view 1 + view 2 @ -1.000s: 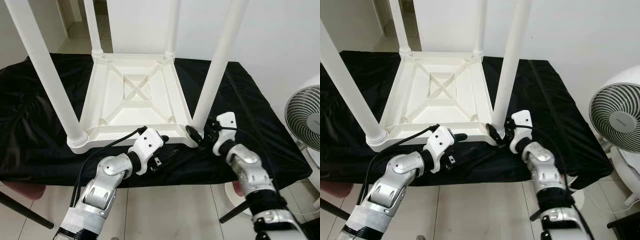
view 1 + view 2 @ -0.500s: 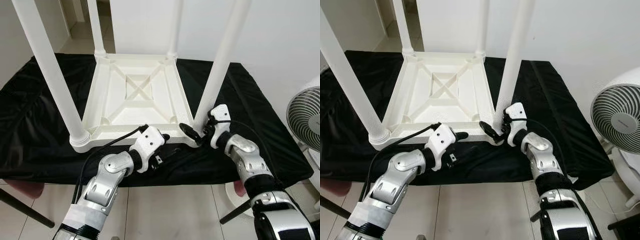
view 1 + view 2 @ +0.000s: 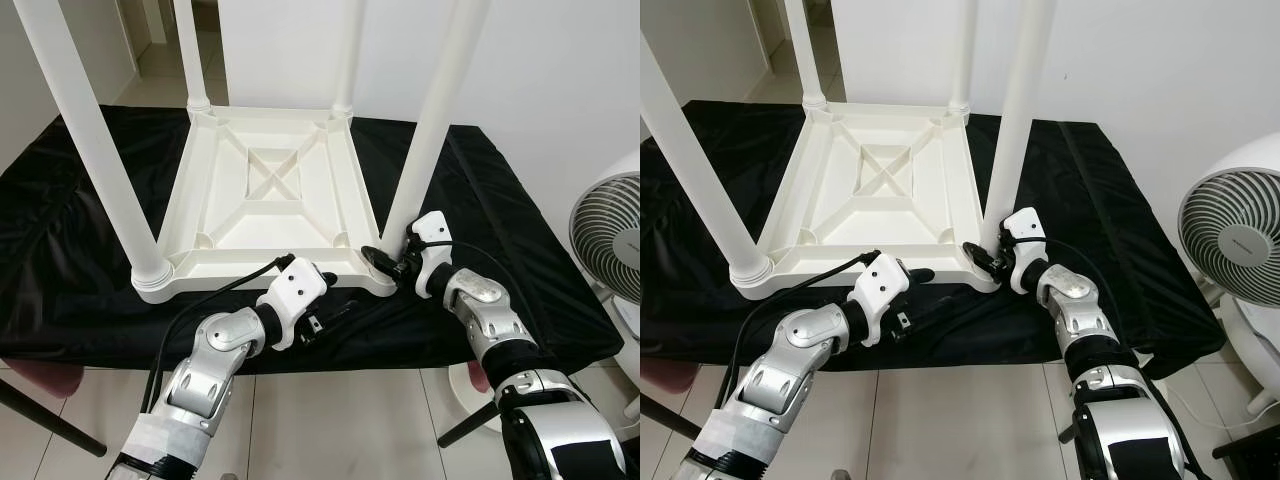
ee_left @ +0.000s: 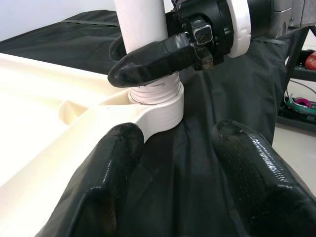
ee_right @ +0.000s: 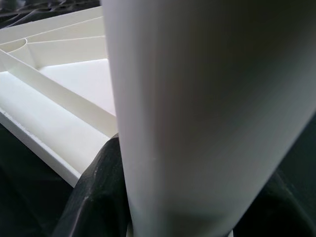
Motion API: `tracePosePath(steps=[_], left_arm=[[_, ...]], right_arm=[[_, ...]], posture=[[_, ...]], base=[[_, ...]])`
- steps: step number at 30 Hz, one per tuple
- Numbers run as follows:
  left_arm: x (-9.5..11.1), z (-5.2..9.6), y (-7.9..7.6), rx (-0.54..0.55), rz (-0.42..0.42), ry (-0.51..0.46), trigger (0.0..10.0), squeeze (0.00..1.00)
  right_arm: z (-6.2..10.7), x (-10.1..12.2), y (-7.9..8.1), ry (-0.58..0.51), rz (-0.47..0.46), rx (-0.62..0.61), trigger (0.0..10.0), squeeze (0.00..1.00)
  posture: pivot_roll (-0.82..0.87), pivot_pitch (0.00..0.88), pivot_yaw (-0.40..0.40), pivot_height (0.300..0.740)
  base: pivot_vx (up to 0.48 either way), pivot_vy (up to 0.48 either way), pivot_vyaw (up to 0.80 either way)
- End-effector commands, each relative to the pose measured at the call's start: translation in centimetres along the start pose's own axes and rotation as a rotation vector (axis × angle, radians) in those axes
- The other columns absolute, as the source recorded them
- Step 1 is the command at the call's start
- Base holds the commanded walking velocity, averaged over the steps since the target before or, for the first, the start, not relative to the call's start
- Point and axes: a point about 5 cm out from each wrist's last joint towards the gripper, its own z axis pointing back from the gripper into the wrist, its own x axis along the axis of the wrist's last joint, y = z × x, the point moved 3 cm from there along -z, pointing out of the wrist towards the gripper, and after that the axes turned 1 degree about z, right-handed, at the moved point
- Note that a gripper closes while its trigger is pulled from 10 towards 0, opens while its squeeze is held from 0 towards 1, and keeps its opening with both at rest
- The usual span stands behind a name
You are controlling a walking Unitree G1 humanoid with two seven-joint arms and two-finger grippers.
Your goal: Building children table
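Observation:
A white children's table (image 3: 270, 200) lies upside down on a black cloth (image 3: 80, 260), its legs pointing up. My right gripper (image 3: 392, 256) is shut on the base of the near right leg (image 3: 425, 140), just above its threaded socket (image 4: 157, 101). One black finger (image 4: 153, 58) crosses the front of the leg, and the leg (image 5: 187, 108) sits between both fingers. My left gripper (image 3: 328, 296) stands open at the table's front rim, close to that same corner. Nothing is between its fingers (image 4: 113, 182).
A white floor fan (image 3: 610, 235) stands to the right of the cloth-covered work surface. The surface's front edge runs just below both grippers, with tiled floor (image 3: 330, 420) beneath. The near left leg (image 3: 90, 150) rises tall at the left. A black cable (image 3: 215, 295) trails from my left wrist.
My right gripper has turned a little around the base of the near right leg. The left gripper has stayed put. The camera shifted slightly.

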Motion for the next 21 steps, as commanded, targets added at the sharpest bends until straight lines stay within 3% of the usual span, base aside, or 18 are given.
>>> tracePosePath(steps=[1, 5, 9, 11, 13, 18, 21], left_arm=[[0.0, -0.1, 0.0, 0.031, -0.001, 0.001, 10.0, 0.00], [-0.1, -0.1, 0.0, 0.028, -0.001, 0.003, 10.0, 0.00], [-0.2, 0.1, -0.2, 0.018, -0.001, 0.007, 10.0, 0.00], [-0.2, 0.1, -0.2, 0.017, -0.001, 0.008, 10.0, 0.00], [-0.1, 0.0, -0.3, 0.011, -0.003, 0.008, 10.0, 0.00], [-0.1, -0.1, -0.4, 0.006, -0.005, 0.006, 10.0, 0.00], [0.0, -0.1, -0.5, 0.000, -0.004, 0.004, 10.0, 0.00]], right_arm=[[0.5, -1.9, 0.7, 0.065, 0.000, 0.008, 0.0, 0.00], [0.6, -1.8, 0.5, 0.041, -0.002, -0.058, 0.0, 0.00], [0.3, -1.6, 0.2, 0.013, -0.058, -0.244, 0.0, 0.00], [0.2, -1.7, 0.2, 0.018, -0.062, -0.280, 0.0, 0.00], [-0.2, -1.9, 1.2, 0.006, -0.154, -0.394, 0.0, 0.00], [-0.5, -2.0, 2.1, 0.003, -0.202, -0.501, 0.0, 0.00], [-0.7, -2.3, 3.4, 0.017, -0.257, -0.633, 0.0, 0.00]], posture=[[0.14, 0.000, -0.054, 0.740], [0.13, 0.000, -0.048, 0.740], [0.13, 0.000, -0.042, 0.740], [0.12, 0.000, -0.040, 0.740], [0.12, 0.000, -0.037, 0.740], [0.12, 0.000, -0.033, 0.740], [0.11, 0.000, -0.033, 0.740]], base=[[0.000, 0.000, 0.00], [0.000, 0.000, 0.00], [0.000, 0.000, 0.00], [0.000, 0.000, 0.00], [0.000, 0.000, 0.00], [0.000, 0.000, 0.00], [0.000, 0.000, 0.00]])
